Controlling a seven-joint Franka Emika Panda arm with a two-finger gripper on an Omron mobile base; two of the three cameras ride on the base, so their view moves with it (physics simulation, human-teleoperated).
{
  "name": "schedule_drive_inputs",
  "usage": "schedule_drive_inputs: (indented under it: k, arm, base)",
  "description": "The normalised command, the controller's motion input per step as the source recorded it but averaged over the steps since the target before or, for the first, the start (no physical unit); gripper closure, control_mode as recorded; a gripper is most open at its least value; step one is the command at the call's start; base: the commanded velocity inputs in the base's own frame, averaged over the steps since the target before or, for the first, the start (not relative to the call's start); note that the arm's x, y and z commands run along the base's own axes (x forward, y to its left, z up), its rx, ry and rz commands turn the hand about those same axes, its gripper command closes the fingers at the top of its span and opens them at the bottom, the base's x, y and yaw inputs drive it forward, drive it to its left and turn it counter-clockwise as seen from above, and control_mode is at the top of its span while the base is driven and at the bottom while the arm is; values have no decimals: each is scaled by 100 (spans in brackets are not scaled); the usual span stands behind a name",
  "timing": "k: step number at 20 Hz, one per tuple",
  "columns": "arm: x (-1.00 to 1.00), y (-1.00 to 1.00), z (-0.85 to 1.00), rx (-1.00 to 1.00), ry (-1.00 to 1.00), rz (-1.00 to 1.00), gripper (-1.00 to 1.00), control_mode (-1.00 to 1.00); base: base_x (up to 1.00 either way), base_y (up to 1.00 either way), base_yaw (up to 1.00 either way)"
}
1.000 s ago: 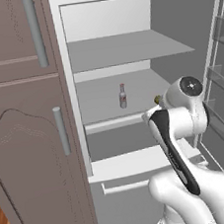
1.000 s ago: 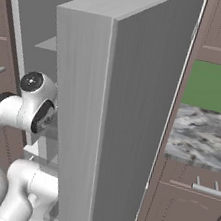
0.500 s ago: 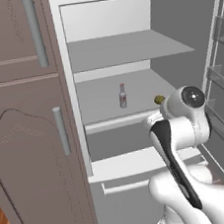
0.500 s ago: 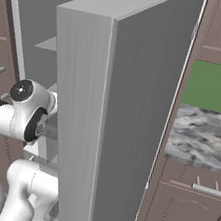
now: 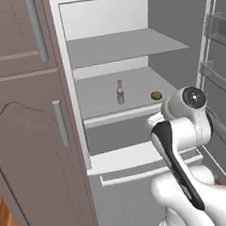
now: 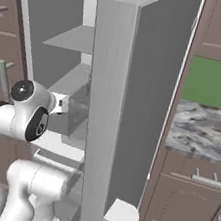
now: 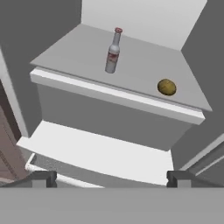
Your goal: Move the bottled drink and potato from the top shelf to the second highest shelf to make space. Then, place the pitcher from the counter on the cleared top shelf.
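Barely changed in pose since the earlier frame, the arm [image 5: 179,127] faces the fridge. Bottle [image 7: 113,50] and potato [image 7: 166,87] both sit on one shelf [image 7: 74,52], well apart. Gripper [image 7: 111,177] hangs wide open, empty, apparently mid-step; judging by the bare upper slab, next comes the pitcher.

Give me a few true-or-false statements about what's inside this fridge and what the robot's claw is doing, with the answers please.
1. The bottled drink stands upright on a shelf. True.
2. The potato lies on the same shelf as the bottle, apart from it. True.
3. The gripper is closed around the bottle. False: its jaws are open and empty, well short of the shelf.
4. The potato touches the bottle. False: a clear stretch of bare shelf lies between them.
5. The fridge door is shut. False: it stands swung open, with the shelves in plain sight.
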Motion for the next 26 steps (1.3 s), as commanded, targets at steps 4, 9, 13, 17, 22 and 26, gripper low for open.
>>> schedule_drive_inputs:
  k: [4,9,13,17,22,26]
  arm:
    - [0,0,0,0,0,0,-100,100]
    - [0,0,0,0,0,0,-100,100]
    - [0,0,0,0,0,0,-100,100]
    - [0,0,0,0,0,0,-100,100]
    - [0,0,0,0,0,0,-100,100]
    - [0,0,0,0,0,0,-100,100]
  base:
    - [-100,31,-12]
    - [-83,73,-31]
    - [-48,96,-49]
    - [-32,92,-57]
    - [-22,19,-60]
    - [-2,-37,-55]
